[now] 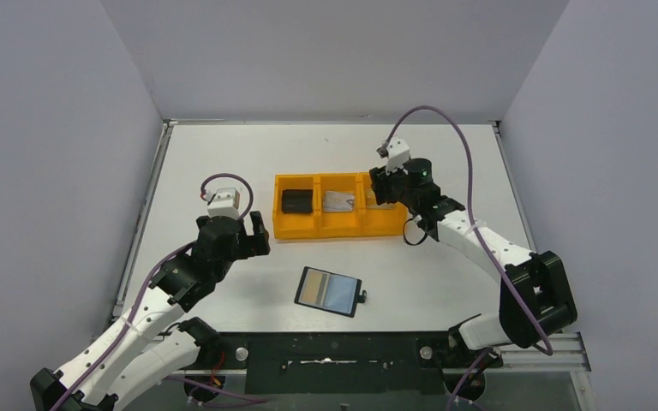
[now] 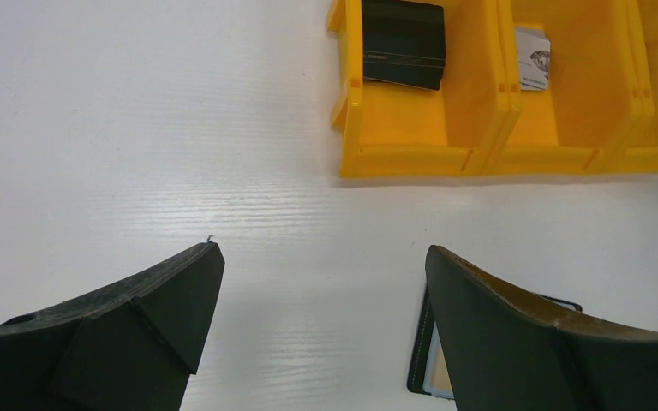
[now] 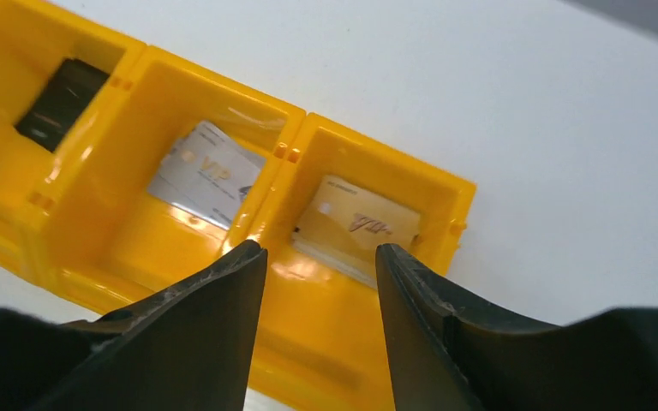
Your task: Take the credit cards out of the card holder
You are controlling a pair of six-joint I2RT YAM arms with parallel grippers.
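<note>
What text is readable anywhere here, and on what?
"VIP": on the silver card, middle compartment of the orange tray.
Script mark on the gold card: too blurred to read.
White print on the black block: too small to read.

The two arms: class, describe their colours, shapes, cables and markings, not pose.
Both the left arm and the right arm have white link shells with black joints. A purple cable loops to each wrist, by a small white camera box. A green light glows on the right wrist. The left claw and right claw have black wedge-shaped fingers.
</note>
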